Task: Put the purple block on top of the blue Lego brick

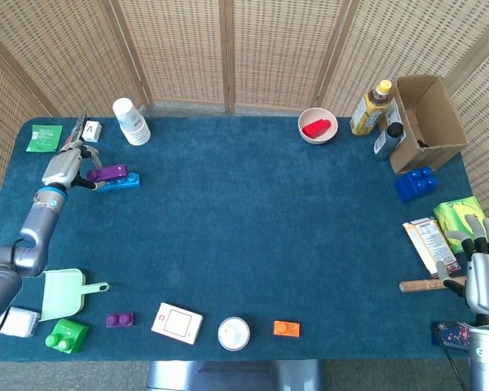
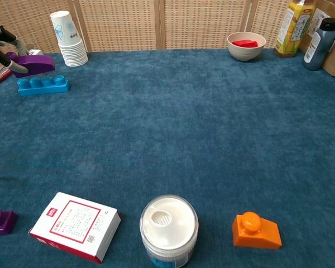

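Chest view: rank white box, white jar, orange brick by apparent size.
1. white box
2. white jar, only a little smaller than the box, its bottom cut off by the frame
3. orange brick, clearly smallest
All sit near the camera, so the comparison is fair.
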### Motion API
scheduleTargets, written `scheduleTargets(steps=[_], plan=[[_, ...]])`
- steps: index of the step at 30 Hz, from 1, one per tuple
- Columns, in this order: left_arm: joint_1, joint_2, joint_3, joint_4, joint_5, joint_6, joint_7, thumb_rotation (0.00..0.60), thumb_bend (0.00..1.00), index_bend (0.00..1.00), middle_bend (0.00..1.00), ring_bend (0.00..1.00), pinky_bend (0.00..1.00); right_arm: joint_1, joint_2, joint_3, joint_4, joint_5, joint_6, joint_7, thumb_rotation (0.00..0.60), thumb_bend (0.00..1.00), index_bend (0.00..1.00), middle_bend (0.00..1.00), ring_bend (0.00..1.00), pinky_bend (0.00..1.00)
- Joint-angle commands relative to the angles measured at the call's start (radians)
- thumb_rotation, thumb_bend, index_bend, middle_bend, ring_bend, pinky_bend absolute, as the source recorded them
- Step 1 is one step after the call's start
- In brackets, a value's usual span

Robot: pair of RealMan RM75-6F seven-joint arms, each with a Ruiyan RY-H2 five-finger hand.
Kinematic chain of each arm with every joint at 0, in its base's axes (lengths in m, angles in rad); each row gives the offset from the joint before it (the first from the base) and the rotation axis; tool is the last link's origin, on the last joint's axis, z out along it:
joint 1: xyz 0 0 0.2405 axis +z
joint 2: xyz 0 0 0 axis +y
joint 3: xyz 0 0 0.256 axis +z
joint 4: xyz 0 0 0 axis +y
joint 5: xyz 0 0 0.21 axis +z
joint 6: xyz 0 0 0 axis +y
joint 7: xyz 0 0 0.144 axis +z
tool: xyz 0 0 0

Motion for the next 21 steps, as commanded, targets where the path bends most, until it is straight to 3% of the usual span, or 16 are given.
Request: scheduleTargets(steps=[1, 21], plan=[[-0.020, -0.033, 0.008, 0.048, 0.018, -0.021, -0.032, 0.600, 0.38, 0.61, 0.26, 0.06, 0.00, -0.001, 0.002, 0.001, -0.004, 0.001, 0.002, -0.003, 0.600, 0.29, 0.33, 0.14, 0.00, 0.00], [-0.071, -0.145, 0.052, 0.238, 0.091, -0.087, -0.215, 0.600, 0.37, 0.60, 0.25, 0.05, 0.00, -0.008, 0.011, 0.006, -0.060, 0.018, 0.016, -0.052, 0.600, 0.29, 0.32, 0.14, 0.00, 0.00]])
